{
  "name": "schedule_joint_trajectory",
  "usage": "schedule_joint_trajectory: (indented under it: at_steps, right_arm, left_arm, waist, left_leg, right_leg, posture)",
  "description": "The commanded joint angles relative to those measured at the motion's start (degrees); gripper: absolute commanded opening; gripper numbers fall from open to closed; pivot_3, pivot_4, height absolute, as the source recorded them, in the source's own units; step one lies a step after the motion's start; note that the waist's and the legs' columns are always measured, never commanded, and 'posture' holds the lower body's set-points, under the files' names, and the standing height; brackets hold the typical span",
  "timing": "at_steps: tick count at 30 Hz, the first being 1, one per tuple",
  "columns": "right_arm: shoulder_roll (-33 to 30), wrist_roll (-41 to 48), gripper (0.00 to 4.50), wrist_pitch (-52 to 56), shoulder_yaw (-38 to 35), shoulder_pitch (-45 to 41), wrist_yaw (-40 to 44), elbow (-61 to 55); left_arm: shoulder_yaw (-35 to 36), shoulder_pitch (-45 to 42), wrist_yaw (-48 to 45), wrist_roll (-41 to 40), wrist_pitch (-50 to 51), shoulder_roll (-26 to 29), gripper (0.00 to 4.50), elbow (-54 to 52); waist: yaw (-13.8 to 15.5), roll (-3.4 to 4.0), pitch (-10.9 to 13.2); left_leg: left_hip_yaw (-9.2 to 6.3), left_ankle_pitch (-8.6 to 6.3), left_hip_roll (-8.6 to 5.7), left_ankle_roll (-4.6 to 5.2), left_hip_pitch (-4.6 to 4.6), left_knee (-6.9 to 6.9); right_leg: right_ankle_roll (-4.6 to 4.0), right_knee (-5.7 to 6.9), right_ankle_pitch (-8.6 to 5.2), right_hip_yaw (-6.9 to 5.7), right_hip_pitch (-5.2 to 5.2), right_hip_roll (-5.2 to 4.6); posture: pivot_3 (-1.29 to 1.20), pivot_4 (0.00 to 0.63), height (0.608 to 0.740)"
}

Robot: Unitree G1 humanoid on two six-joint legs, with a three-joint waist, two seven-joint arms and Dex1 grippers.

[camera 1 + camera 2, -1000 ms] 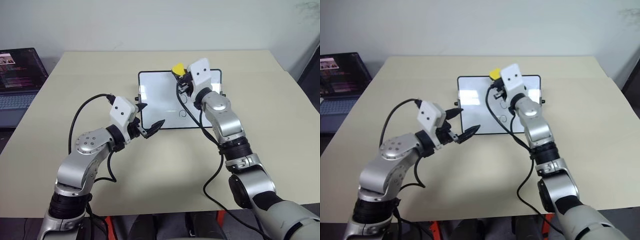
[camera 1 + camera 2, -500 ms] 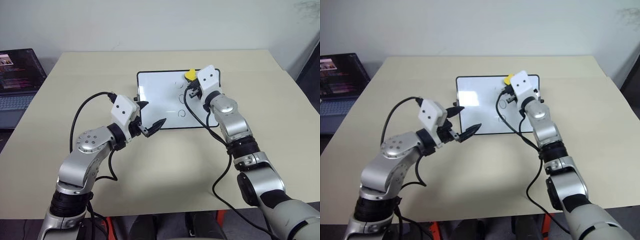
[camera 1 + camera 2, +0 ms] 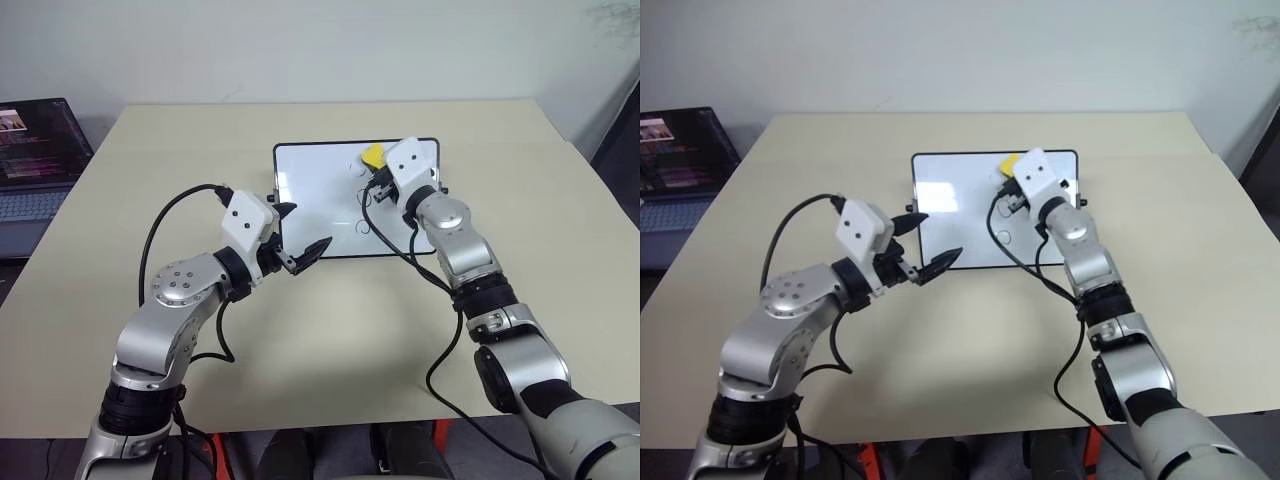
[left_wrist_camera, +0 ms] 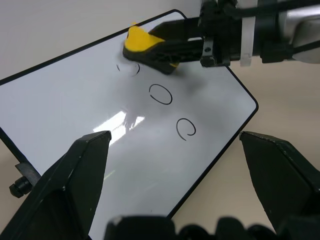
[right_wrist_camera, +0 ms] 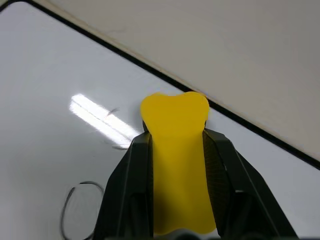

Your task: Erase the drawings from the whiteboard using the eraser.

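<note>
The whiteboard [image 3: 310, 190] lies flat at the middle of the table. My right gripper [image 3: 381, 172] is shut on the yellow eraser [image 3: 373, 155] and holds it low over the board's far right part. In the left wrist view the eraser [image 4: 142, 45] sits right at the topmost of the drawings [image 4: 129, 68], a faint broken loop. An oval [image 4: 160, 93] and a C-shaped loop [image 4: 185, 128] stay sharp below it. The eraser [image 5: 177, 150] is pinched between both black fingers [image 5: 135, 165]. My left gripper [image 3: 303, 228] hovers open at the board's near left corner, holding nothing.
An open laptop [image 3: 35, 150] sits at the table's far left edge. The beige table [image 3: 330, 320] spreads wide around the board. Black cables hang from both wrists.
My right gripper has carried the eraser to the right and down towards the board's upper right part. The left arm has not moved.
</note>
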Motion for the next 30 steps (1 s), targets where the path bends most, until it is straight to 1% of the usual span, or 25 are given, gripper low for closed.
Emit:
schedule_joint_trajectory:
  at_steps: [1,5,15,19,30]
  right_arm:
    - [0.11,-0.88,1.1,-1.27,2.02,1.25,1.99,-1.84]
    - [-0.51,-1.04,1.1,-1.73,3.22,1.89,3.76,-2.0]
    - [-1.9,-1.45,1.1,-2.61,2.52,0.64,4.67,0.38]
    - [-3.8,-1.82,1.1,-2.33,1.93,1.07,5.17,0.84]
    - [-8.75,-1.51,1.1,-1.66,0.82,4.8,6.61,-1.98]
  left_arm:
    - [1.09,-0.34,0.07,-0.1,-0.55,0.36,4.5,-1.65]
    - [1.37,-0.11,0.18,-0.12,-0.45,0.47,4.5,-1.76]
    - [1.06,-0.12,0.68,0.1,-0.68,-0.06,4.5,-1.5]
    - [0.86,-0.29,0.63,0.15,-0.97,-0.31,4.5,-1.13]
    - [0.15,-1.23,0.09,0.5,-1.7,-1.16,4.5,0.13]
  waist:
    - [0.02,0.0,0.0]
    - [0.03,0.0,0.0]
    - [0.08,-0.01,0.0]
    - [0.16,-0.01,-0.01]
    - [1.61,-0.13,-0.09]
  left_leg:
    - [0.0,0.0,0.0,0.0,0.0,0.0]
    - [0.0,0.0,0.0,0.01,0.01,0.03]
    - [0.0,0.01,0.0,0.01,0.01,0.03]
    - [-0.01,0.01,-0.01,0.01,0.01,0.04]
    - [-0.06,0.03,-0.04,0.05,0.08,0.09]
  right_leg:
    - [0.0,0.0,0.0,0.0,0.0,0.0]
    - [0.0,0.02,0.0,0.0,0.01,0.0]
    - [0.0,0.04,0.0,0.0,0.01,0.0]
    - [0.0,0.04,0.0,0.0,0.01,0.0]
    - [0.0,0.05,0.01,-0.03,0.14,-0.01]
  posture:
    - [0.0,0.15,0.74]
    - [0.0,0.15,0.74]
    - [0.0,0.15,0.74]
    - [0.0,0.15,0.74]
    - [0.0,0.15,0.74]
